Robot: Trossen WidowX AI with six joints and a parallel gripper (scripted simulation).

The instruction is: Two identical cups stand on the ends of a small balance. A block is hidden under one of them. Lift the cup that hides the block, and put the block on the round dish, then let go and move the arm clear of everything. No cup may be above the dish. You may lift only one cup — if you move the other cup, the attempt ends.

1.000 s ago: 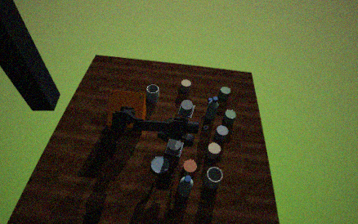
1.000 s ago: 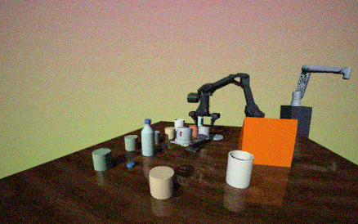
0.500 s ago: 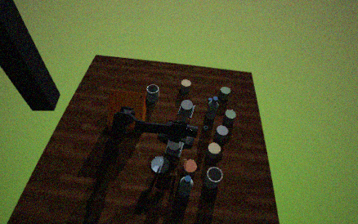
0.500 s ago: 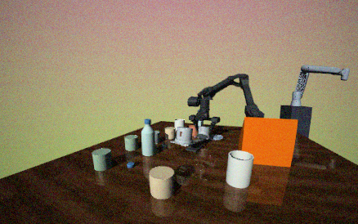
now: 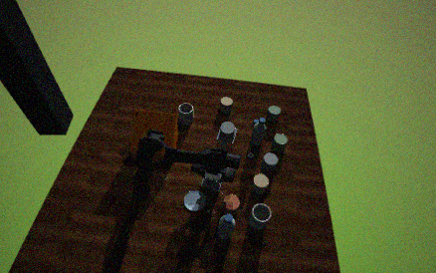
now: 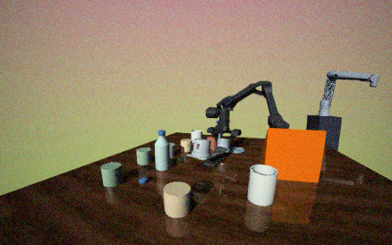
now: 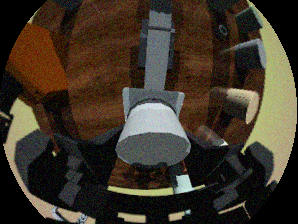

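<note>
The small balance (image 6: 214, 158) lies mid-table; its grey beam (image 7: 159, 45) runs away from me in the wrist view. One grey cup (image 5: 227, 129) (image 6: 200, 147) stands upside down on the balance's far end. The other cup (image 6: 224, 143) (image 7: 152, 137) stands on the near end, and my gripper (image 5: 211, 185) (image 6: 224, 134) is open over it, with a dark finger out to each side. The round blue-grey dish (image 5: 193, 200) (image 6: 238, 150) lies on the table just beside this cup. No block shows.
An orange box (image 5: 155, 127) (image 6: 295, 154) stands by the arm's base. Many cylinders, open white cups (image 5: 185, 111) (image 6: 262, 184) (image 5: 261, 213) and bottles (image 5: 259, 131) (image 6: 161, 152) crowd around the balance. A salmon cylinder (image 5: 231, 201) stands close to the dish.
</note>
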